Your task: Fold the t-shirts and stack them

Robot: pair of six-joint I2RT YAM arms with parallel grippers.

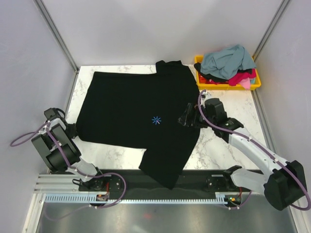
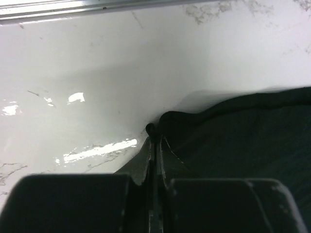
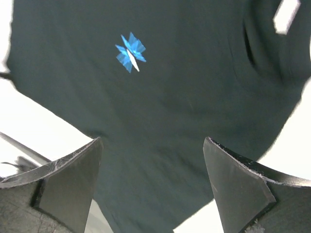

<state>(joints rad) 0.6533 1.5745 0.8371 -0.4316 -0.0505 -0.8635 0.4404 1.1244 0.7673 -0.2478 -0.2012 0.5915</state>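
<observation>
The left arm (image 1: 57, 145) and right arm (image 1: 252, 151) are both chunky black joints joined by white links, each trailed by a looping mauve cable (image 1: 22, 141). Their bases are bolted to a silver rail (image 1: 146, 198) with a slotted strip. The right gripper (image 3: 153, 143) has broad black wedge fingers (image 3: 73, 179) with pale, scuffed edges.

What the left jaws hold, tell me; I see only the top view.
Observer: In the left wrist view, the left jaws are shut, pinching the shirt at its edge.
Operator: Report the right jaws.
Observer: In the right wrist view they are open wide over the shirt, with nothing between them.
Operator: Describe the cloth at the left pinch.
Observer: A small bunch pokes out past their ends, against the white table.
</observation>
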